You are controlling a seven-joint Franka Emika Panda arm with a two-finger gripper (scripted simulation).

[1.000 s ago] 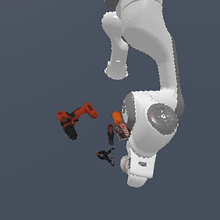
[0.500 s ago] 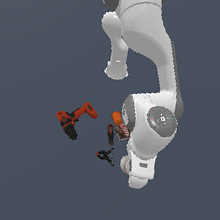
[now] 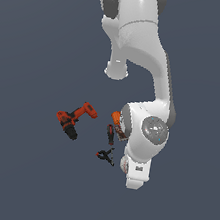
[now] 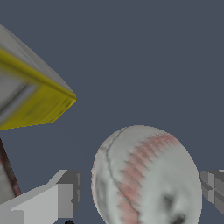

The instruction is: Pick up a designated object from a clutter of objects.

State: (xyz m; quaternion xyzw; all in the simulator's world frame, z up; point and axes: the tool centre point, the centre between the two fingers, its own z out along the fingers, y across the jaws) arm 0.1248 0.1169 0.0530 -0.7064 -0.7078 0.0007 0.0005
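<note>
Arm bent low over clutter, gripper [image 4: 138, 192] w/ jaws apart either side of baseball [image 4: 146, 175], not touching, ball lower centre of wrist view, yellow box [image 4: 30, 96] corner nearby, drill [image 3: 75, 119] centre-left in exterior view, clamp [image 3: 106, 155] by wrist.

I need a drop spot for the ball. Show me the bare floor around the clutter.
Bare grey floor lies wide open to the exterior view's left of the red-and-black power drill, and below the black clamp. It is crowded between the drill, the clamp and the white robot arm.
</note>
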